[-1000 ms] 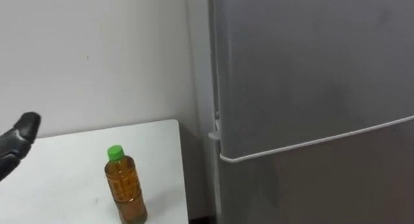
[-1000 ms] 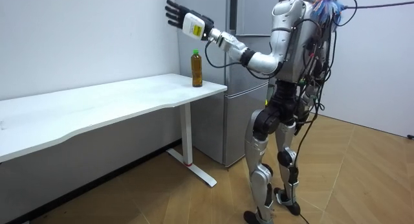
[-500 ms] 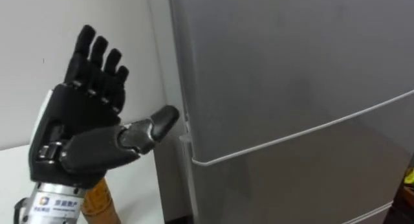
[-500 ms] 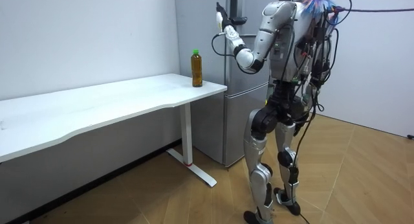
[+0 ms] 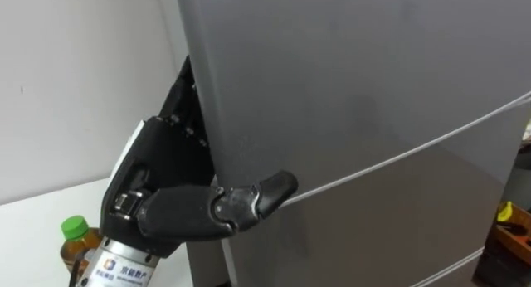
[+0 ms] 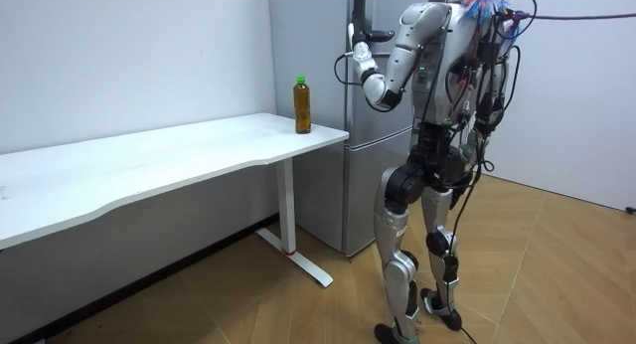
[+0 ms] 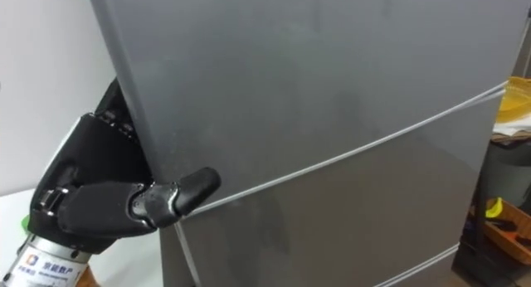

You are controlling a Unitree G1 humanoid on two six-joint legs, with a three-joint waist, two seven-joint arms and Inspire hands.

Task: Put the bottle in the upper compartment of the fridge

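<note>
The bottle holds amber liquid under a green cap and stands upright on the white table, near the corner beside the fridge. My left hand is at the left edge of the grey upper fridge door. Its thumb lies across the door's front just above the seam, and the rest reaches behind the edge, out of sight. The door looks closed. In the room view I stand facing the fridge with the left arm raised to it.
The lower fridge door sits below the pale seam. A white wall is behind the table. Yellow items show at the far right edge. Wooden floor lies open around my feet.
My left hand swung from above the table to the upper door's left edge. The head view shifted, so the fridge covers more of it. The bottle stayed put.
</note>
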